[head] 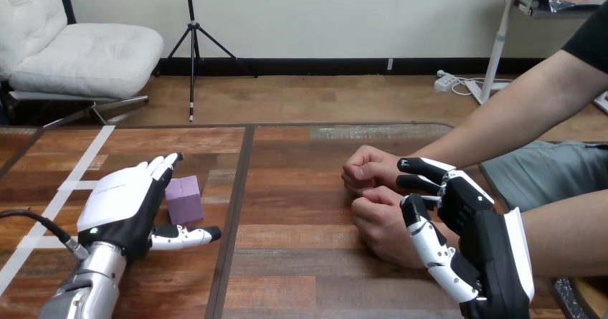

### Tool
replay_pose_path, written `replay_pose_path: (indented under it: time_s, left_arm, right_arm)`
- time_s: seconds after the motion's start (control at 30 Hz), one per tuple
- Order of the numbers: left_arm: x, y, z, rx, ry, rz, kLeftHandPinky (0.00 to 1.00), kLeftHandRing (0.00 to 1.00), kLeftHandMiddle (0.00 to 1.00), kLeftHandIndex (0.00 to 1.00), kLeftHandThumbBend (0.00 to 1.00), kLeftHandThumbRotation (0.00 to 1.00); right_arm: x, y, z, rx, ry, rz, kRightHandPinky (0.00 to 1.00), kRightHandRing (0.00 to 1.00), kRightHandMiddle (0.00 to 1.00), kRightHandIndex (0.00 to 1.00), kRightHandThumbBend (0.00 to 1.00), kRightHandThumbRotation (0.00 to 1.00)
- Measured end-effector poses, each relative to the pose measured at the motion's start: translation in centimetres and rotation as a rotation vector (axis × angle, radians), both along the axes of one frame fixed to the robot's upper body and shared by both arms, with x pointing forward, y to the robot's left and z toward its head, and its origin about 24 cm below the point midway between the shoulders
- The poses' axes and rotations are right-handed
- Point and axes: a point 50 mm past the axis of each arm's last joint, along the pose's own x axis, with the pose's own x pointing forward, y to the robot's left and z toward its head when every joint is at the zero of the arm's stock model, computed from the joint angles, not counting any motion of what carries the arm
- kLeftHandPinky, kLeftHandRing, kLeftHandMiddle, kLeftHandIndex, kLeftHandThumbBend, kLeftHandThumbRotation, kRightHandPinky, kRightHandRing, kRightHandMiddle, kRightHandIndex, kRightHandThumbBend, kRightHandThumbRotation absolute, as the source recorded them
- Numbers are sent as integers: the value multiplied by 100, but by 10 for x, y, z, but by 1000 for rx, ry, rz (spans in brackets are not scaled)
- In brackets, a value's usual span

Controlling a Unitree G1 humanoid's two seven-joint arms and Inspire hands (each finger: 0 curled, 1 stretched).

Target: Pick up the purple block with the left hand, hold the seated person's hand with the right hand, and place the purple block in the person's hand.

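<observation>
A purple block [184,198] rests on the wooden table [301,262] at the left. My left hand [127,206] is beside it on its left, fingers straight and spread alongside the block's left side, thumb [183,237] stretched out below it; the hand is open and holds nothing. The person's two hands [376,190] rest closed on the table at the right of centre, one behind the other. My right hand [466,226] stands just to their right, palm toward them, its fingers [423,168] extended near the person's wrist and not wrapped round it.
White tape lines [79,168] cross the table's left part. A dark seam [233,218] runs down the table between the block and the person's hands. The person's forearms [516,118] come in from the right.
</observation>
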Motion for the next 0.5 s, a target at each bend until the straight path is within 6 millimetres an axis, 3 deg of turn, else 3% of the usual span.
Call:
replay_pose_path:
  time_s: [0.5]
  left_arm:
    - [3, 1, -1, 7, -6, 15, 92, 92, 93, 91, 77, 45]
  right_arm:
    - [0, 0, -1, -2, -2, 2, 59, 71, 74, 68, 37, 46]
